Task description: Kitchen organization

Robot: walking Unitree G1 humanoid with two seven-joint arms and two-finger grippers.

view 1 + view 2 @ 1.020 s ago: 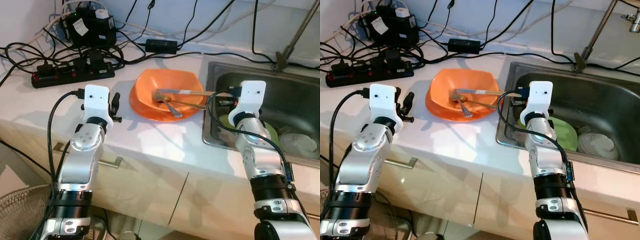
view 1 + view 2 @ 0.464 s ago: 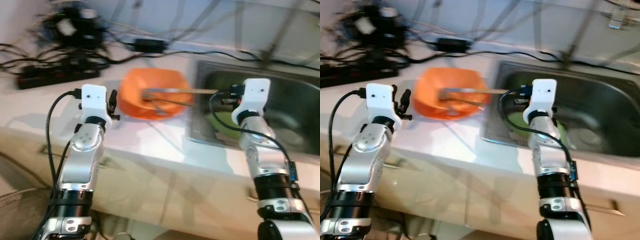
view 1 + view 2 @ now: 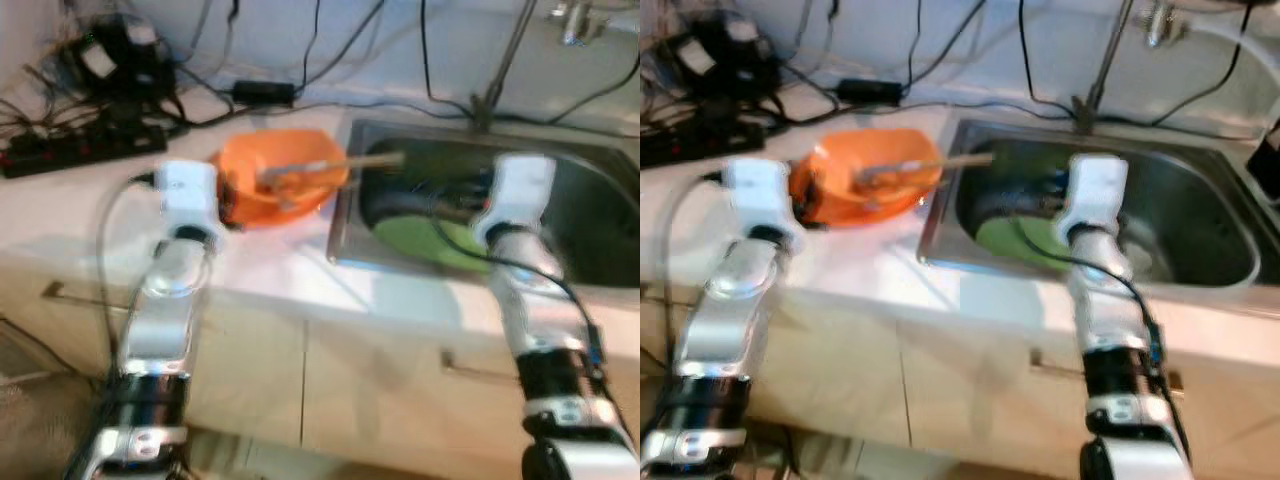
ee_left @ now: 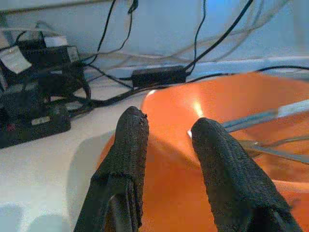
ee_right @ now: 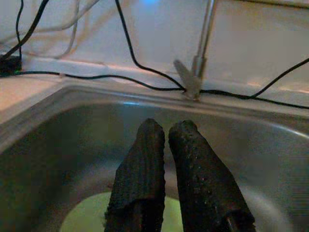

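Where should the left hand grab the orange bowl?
Take the near rim of the orange bowl from the robot's side, one finger inside and one outside. The left hand is open, already facing that raised edge, and the cutlery lies farther right.

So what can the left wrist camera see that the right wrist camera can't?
Left wrist view: the left hand, fingers apart, right at the orange bowl with metal cutlery lying in it, and a black power strip further along the white counter.

Right wrist view: the right hand, fingers nearly together, over the steel sink, with a green plate below and the tap's base behind.

Both: black cables trailing along the pale back wall.
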